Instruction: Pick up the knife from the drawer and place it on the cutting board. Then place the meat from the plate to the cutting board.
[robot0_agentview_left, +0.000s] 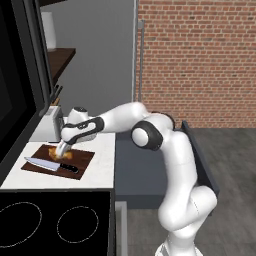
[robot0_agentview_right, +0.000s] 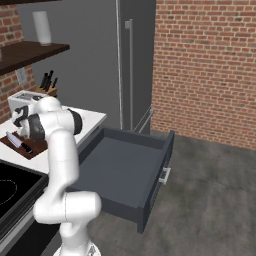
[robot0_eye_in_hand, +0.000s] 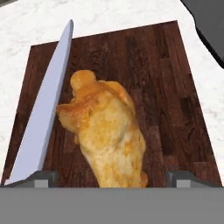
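Light is even and soft throughout, rendered, with no clear source and no hard glare. The white desk (robot0_agentview_left: 102, 155) reads bright, while the drawer (robot0_agentview_right: 120, 170) interior is dim grey. The hand view is coarse and slightly blurred up close: the meat (robot0_eye_in_hand: 107, 131) looks soft-edged and the knife (robot0_eye_in_hand: 43, 118) blade shows flat pale grey without highlights. Shadows are faint.

You have a white tabletop (robot0_agentview_left: 102, 165) with a white toaster (robot0_agentview_left: 51, 123) at its far end and a knife block (robot0_agentview_right: 46, 84) just beyond it. A black cooktop (robot0_agentview_left: 55, 222) sits nearest you. A tall grey fridge (robot0_agentview_right: 125, 65) stands against the brick wall (robot0_agentview_right: 210, 65); a dark shelf (robot0_agentview_right: 30, 54) carries a white cylinder (robot0_agentview_right: 42, 27).
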